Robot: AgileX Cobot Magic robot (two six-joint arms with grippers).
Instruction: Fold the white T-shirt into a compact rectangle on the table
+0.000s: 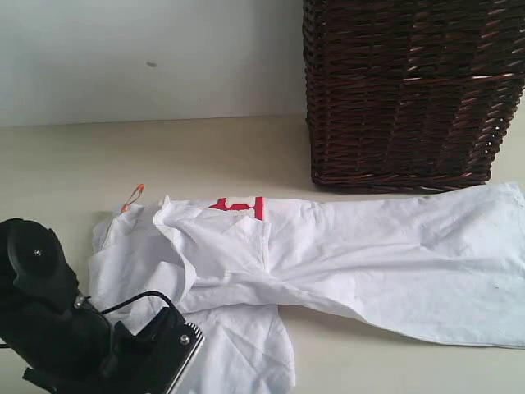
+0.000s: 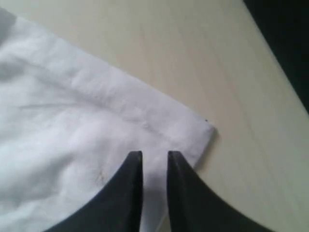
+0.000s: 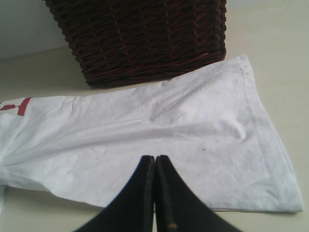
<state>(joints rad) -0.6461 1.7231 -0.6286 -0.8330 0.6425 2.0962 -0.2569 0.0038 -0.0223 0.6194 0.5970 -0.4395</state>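
Note:
The white T-shirt [image 1: 344, 254] lies spread across the table [image 1: 205, 156], with red lettering [image 1: 239, 205] showing at a fold and one sleeve [image 1: 246, 349] hanging towards the front edge. My left gripper [image 2: 154, 153] is at a hemmed corner of the white T-shirt [image 2: 96, 125], its jaws drawn close with a strip of cloth between them. The left arm [image 1: 74, 336] fills the front left corner. My right gripper [image 3: 155, 157] is shut with nothing in it, hovering over the wide hem end of the white T-shirt [image 3: 193, 121].
A dark brown wicker basket [image 1: 410, 90] stands at the back right, touching the shirt's far edge. An orange tag [image 1: 134, 195] pokes out at the shirt's left end. Bare table [image 2: 231, 72] lies beyond the corner by my left gripper.

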